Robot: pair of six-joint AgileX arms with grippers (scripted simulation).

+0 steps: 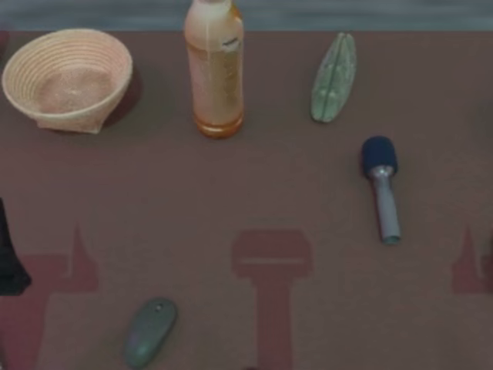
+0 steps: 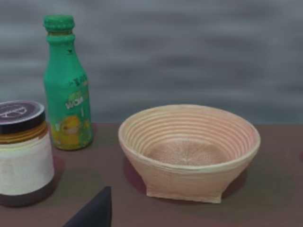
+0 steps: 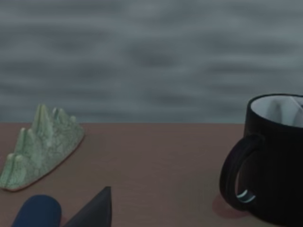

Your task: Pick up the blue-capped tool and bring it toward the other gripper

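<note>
The blue-capped tool (image 1: 381, 193) lies flat on the table's right half, its navy cap toward the back and its grey handle toward the front. The right wrist view catches only the cap (image 3: 38, 211), close beside one black finger (image 3: 97, 210) of my right gripper, apart from it. That finger stands alone with nothing against it, so the gripper is open and empty. My left gripper (image 1: 9, 258) sits at the left edge, far from the tool. Its one visible finger (image 2: 97, 210) likewise has nothing against it.
At the back stand a woven basket (image 1: 68, 77), an orange bottle (image 1: 214, 65) and the green ridged leaf piece (image 1: 333, 77). A grey-green mouse (image 1: 150, 331) lies front left. A green bottle (image 2: 66, 90) and jar (image 2: 23, 151) show beyond the left gripper, a black mug (image 3: 274, 156) beyond the right.
</note>
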